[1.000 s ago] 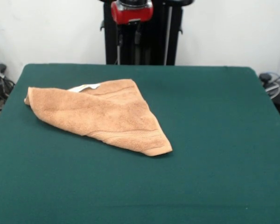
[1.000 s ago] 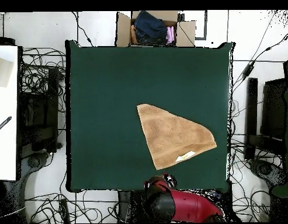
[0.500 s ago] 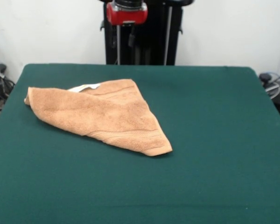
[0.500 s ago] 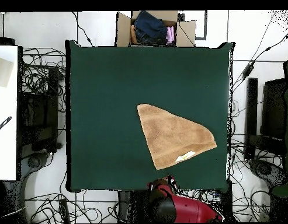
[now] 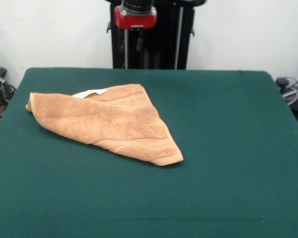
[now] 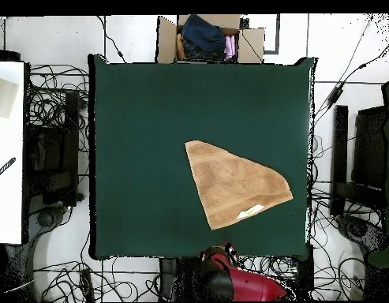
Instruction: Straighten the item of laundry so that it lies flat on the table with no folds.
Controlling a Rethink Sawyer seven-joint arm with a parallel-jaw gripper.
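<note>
While the arm point(image 5: 135, 15) is pulling back off the table point(image 5: 228, 148), the towel point(image 5: 109, 124) is sitting folded near the pedestal-side edge, untouched; the gripper's open and empty, so flattening's still pending.

Rough, looped terry-cloth towel point(image 5: 107, 122) with a smoother hemmed band, on a matt felt-like table point(image 5: 223, 148)
</note>
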